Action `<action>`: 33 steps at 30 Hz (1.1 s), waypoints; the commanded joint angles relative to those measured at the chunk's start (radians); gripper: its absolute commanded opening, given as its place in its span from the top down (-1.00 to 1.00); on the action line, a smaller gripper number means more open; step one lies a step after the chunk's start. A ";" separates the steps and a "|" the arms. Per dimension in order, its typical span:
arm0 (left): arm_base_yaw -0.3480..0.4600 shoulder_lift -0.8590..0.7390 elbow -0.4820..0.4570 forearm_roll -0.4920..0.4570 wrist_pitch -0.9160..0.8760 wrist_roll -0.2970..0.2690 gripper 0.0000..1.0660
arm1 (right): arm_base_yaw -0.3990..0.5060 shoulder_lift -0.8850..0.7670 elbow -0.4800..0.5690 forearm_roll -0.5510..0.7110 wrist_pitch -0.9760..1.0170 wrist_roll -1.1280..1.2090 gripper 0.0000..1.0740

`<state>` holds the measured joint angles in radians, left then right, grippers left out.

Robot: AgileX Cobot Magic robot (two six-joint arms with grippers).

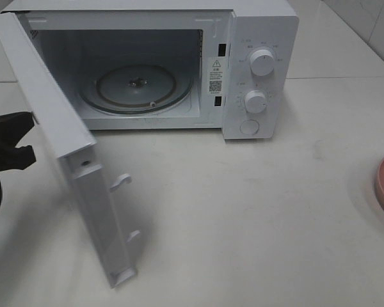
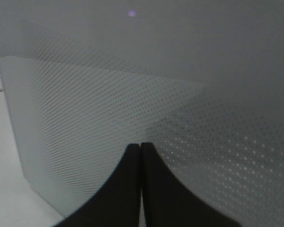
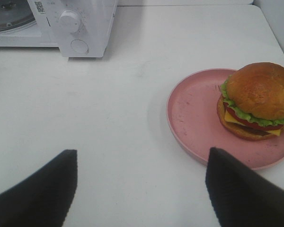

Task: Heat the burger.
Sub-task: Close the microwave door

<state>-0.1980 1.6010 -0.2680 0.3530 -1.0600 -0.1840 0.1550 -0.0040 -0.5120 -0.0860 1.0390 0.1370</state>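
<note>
- Now my right claw hangs spread short of the burger; I'd straddle the bun squarely, squeezing gently
- Left claw, pressed together, faces the microwave door

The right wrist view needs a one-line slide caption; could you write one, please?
Open right gripper hovers over the white table near the burger on its pink plate.

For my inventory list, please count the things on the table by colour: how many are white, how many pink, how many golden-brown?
White: 1, the microwave
Pink: 1, the plate
Golden-brown: 1, the burger
Total: 3
</note>
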 commanded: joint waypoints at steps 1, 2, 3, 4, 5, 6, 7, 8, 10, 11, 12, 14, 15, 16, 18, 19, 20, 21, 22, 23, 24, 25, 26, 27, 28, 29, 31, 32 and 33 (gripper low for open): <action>-0.030 0.011 -0.024 0.019 -0.027 0.004 1.00 | -0.005 -0.027 0.002 -0.006 0.001 0.000 -0.38; -0.072 0.030 -0.041 -0.019 -0.025 0.020 1.00 | -0.005 -0.027 0.002 -0.006 0.001 0.000 -0.38; -0.110 0.048 -0.054 -0.078 -0.025 0.029 1.00 | -0.005 -0.027 0.002 -0.006 0.001 0.000 -0.38; -0.110 0.048 -0.054 -0.078 -0.025 0.029 1.00 | -0.005 -0.027 0.002 -0.006 0.001 0.000 -0.38; -0.130 0.053 -0.061 -0.109 -0.025 0.038 1.00 | -0.005 -0.027 0.002 -0.006 0.001 0.000 -0.38; -0.168 0.062 -0.077 -0.164 -0.025 0.062 1.00 | -0.005 -0.027 0.002 -0.006 0.001 0.000 -0.38; -0.168 0.062 -0.077 -0.164 -0.025 0.062 1.00 | -0.005 -0.027 0.002 -0.006 0.001 0.000 -0.38; -0.189 0.067 -0.087 -0.195 -0.018 0.077 1.00 | -0.005 -0.027 0.002 -0.006 0.001 0.000 -0.38; -0.232 0.073 -0.107 -0.255 -0.002 0.114 1.00 | -0.005 -0.027 0.002 -0.006 0.001 0.000 -0.38; -0.269 0.082 -0.131 -0.322 0.012 0.145 1.00 | -0.005 -0.027 0.002 -0.006 0.001 0.000 -0.38; -0.269 0.082 -0.131 -0.322 0.012 0.145 1.00 | -0.005 -0.027 0.002 -0.006 0.001 0.000 -0.38; -0.321 0.096 -0.178 -0.403 0.052 0.184 1.00 | -0.005 -0.027 0.002 -0.006 0.001 0.000 -0.38; -0.321 0.096 -0.178 -0.403 0.052 0.184 1.00 | -0.005 -0.027 0.002 -0.006 0.001 0.000 -0.38; -0.335 0.100 -0.197 -0.423 0.070 0.202 1.00 | -0.005 -0.027 0.002 -0.006 0.001 0.000 -0.38; -0.371 0.112 -0.238 -0.475 0.107 0.239 1.00 | -0.005 -0.027 0.002 -0.006 0.001 0.001 -0.38; -0.381 0.118 -0.255 -0.495 0.121 0.257 1.00 | -0.005 -0.027 0.002 -0.006 0.001 0.001 -0.38; -0.406 0.131 -0.298 -0.549 0.161 0.296 1.00 | -0.005 -0.027 0.002 -0.006 0.001 0.001 -0.38; -0.406 0.131 -0.298 -0.549 0.161 0.296 1.00 | -0.005 -0.027 0.002 -0.006 0.001 0.001 -0.38; -0.414 0.135 -0.316 -0.580 0.174 0.311 1.00 | -0.005 -0.027 0.002 -0.006 0.001 0.001 -0.38; -0.431 0.145 -0.360 -0.637 0.204 0.341 1.00 | -0.005 -0.027 0.002 -0.006 0.001 0.001 -0.38; -0.431 0.145 -0.360 -0.637 0.204 0.341 1.00 | -0.005 -0.027 0.002 -0.006 0.001 0.001 -0.38; -0.437 0.153 -0.382 -0.665 0.220 0.354 1.00 | -0.005 -0.027 0.002 -0.006 0.001 0.001 -0.38; -0.449 0.166 -0.422 -0.708 0.241 0.379 1.00 | -0.005 -0.027 0.002 -0.006 0.001 0.001 -0.38; -0.449 0.166 -0.422 -0.708 0.241 0.379 1.00 | -0.005 -0.027 0.002 -0.006 0.001 0.001 -0.38; -0.454 0.175 -0.444 -0.727 0.254 0.390 1.00 | -0.005 -0.027 0.002 -0.006 0.001 0.001 -0.38; -0.462 0.198 -0.485 -0.749 0.270 0.408 1.00 | -0.005 -0.027 0.002 -0.006 0.001 0.001 -0.38; -0.466 0.209 -0.506 -0.756 0.280 0.417 1.00 | -0.005 -0.027 0.002 -0.006 0.001 0.001 -0.38; -0.470 0.230 -0.550 -0.772 0.305 0.435 1.00 | -0.005 -0.027 0.002 -0.006 0.001 0.001 -0.38; -0.470 0.230 -0.550 -0.772 0.305 0.435 1.00 | -0.005 -0.027 0.002 -0.006 0.001 0.001 -0.38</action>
<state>-0.6590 1.8160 -0.7830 -0.3940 -0.7820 0.2300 0.1550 -0.0040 -0.5120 -0.0860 1.0390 0.1370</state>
